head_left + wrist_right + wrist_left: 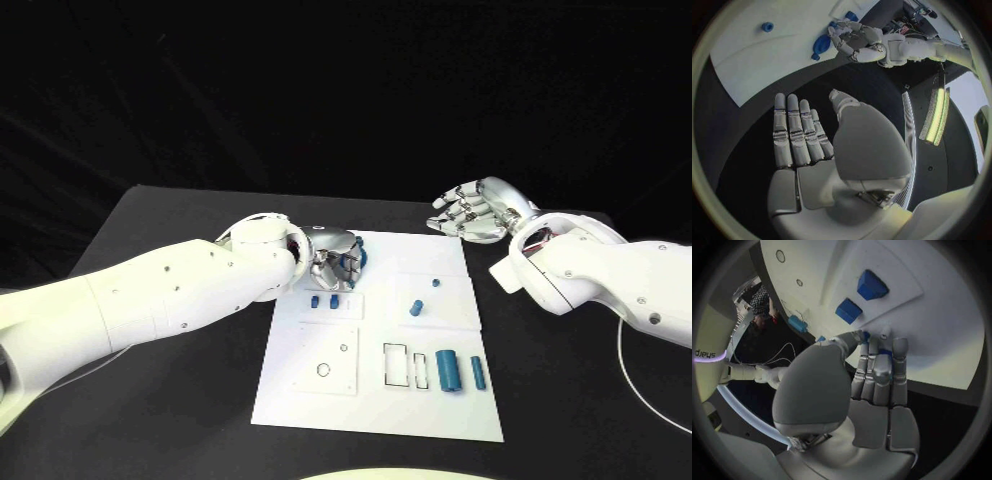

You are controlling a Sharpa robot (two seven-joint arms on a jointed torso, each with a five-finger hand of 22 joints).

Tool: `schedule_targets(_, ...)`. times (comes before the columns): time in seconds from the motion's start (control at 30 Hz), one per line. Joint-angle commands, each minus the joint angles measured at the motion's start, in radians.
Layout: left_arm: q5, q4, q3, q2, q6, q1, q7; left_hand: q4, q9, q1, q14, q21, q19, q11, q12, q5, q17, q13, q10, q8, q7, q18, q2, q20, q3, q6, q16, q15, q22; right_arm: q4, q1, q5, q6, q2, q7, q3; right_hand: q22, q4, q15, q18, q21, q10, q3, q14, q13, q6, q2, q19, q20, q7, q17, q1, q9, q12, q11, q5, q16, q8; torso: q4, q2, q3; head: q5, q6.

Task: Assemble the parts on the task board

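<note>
The white task board (378,400) lies in the middle of the black table. My left hand (335,262) hovers over its far left corner and pinches a small blue part (865,335) between thumb and fingers; most of that part is hidden by the fingers. Two small blue blocks (325,300) stand on the board just in front of this hand, also seen as blue blocks (861,296). Two more small blue parts (426,295) lie mid-board, and two blue cylinders (462,371) lie at its right. My right hand (476,210) is raised beyond the board's far right corner, fingers straight, holding nothing.
Outlined slots (405,366) and a raised square with two holes (332,362) mark the near half of the board. Black table (173,420) surrounds the board on all sides. A thin white cable (635,385) runs along the table at the right.
</note>
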Motion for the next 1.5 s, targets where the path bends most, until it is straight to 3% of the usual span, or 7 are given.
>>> schedule_targets(0.03,0.007,-0.001,-0.005,0.004,0.039,-0.006,-0.005,0.002,-0.002,-0.008,0.005,0.006,-0.002,0.001,-0.011,-0.005,-0.002,-0.007,0.005,-0.008,0.003,-0.006,0.000,-0.004,0.005,0.008,0.004,0.001,0.002,0.002,0.000,-0.005,0.004,0.000,0.009,0.000,-0.001,-0.002,0.004,0.011,-0.003,0.000,-0.004,0.000,-0.001,-0.006,0.008,-0.003,0.004,0.049,-0.001,0.000,-0.001,0.006,0.004,0.001,-0.006,0.005,0.0000,0.000,-0.0006,0.000,0.000)
schedule_targets(0.53,0.013,0.005,-0.007,-0.004,-0.035,-0.006,0.004,0.001,0.002,-0.026,0.028,0.036,0.021,-0.005,-0.054,-0.003,0.007,-0.030,0.055,-0.019,-0.001,-0.012,0.012,-0.009,0.013,0.046,0.021,-0.004,0.041,0.000,0.000,-0.005,0.006,0.002,0.009,0.000,-0.003,-0.001,0.004,0.011,-0.003,0.001,-0.004,0.001,-0.002,-0.005,0.010,-0.003,0.004,0.049,-0.002,-0.001,-0.001,0.007,0.004,0.002,-0.007,0.006,-0.0016,0.001,-0.0016,-0.002,0.003)
schedule_targets(0.87,0.033,0.038,0.003,-0.030,-0.081,-0.006,0.017,-0.002,0.003,-0.027,0.035,0.044,0.031,-0.006,-0.069,-0.002,0.012,-0.037,0.067,-0.024,-0.001,-0.014,0.012,-0.010,0.016,0.051,0.025,-0.006,0.053,-0.002,0.000,-0.005,0.006,0.004,0.011,0.000,-0.004,0.000,0.004,0.011,-0.002,0.001,-0.004,0.001,-0.003,-0.005,0.011,-0.002,0.004,0.049,-0.002,-0.001,-0.002,0.008,0.003,0.002,-0.007,0.006,-0.0016,0.001,-0.0015,-0.007,0.003)
schedule_targets(1.0,0.042,0.060,0.012,-0.049,-0.093,-0.006,0.020,-0.003,0.003,-0.027,0.038,0.046,0.034,-0.006,-0.073,-0.002,0.013,-0.039,0.072,-0.026,-0.001,-0.014,0.011,-0.011,0.017,0.054,0.027,-0.006,0.056,-0.003,-0.001,-0.005,0.006,0.003,0.011,0.000,-0.004,0.000,0.004,0.011,-0.002,0.001,-0.004,0.001,-0.003,-0.005,0.011,-0.002,0.004,0.049,-0.002,-0.001,-0.002,0.008,0.003,0.002,-0.007,0.006,-0.0002,-0.001,-0.0003,-0.007,0.003)
schedule_targets(1.23,0.065,0.118,0.043,-0.099,-0.084,-0.005,0.003,-0.005,0.005,-0.030,0.045,0.054,0.043,-0.007,-0.086,-0.002,0.020,-0.043,0.084,-0.030,-0.001,-0.016,0.009,-0.011,0.018,0.060,0.031,-0.007,0.066,-0.004,-0.001,-0.005,0.006,0.002,0.011,0.000,-0.004,0.000,0.004,0.011,-0.002,0.001,-0.004,0.001,-0.003,-0.005,0.011,-0.002,0.004,0.049,-0.002,-0.001,-0.002,0.008,0.003,0.002,-0.007,0.006,0.0025,-0.002,0.0004,-0.007,0.001)
schedule_targets(1.5,0.075,0.131,0.054,-0.131,-0.054,-0.005,-0.019,-0.004,0.005,-0.032,0.046,0.054,0.043,-0.007,-0.089,-0.002,0.020,-0.044,0.086,-0.031,-0.001,-0.016,0.008,-0.012,0.017,0.060,0.031,-0.006,0.066,-0.004,-0.001,-0.005,0.007,0.000,0.010,0.000,-0.004,0.000,0.004,0.011,-0.002,0.001,-0.004,0.001,-0.003,-0.005,0.011,-0.002,0.004,0.049,-0.002,-0.001,-0.002,0.008,0.003,0.002,-0.007,0.006,0.0003,-0.001,-0.0004,-0.003,0.005)
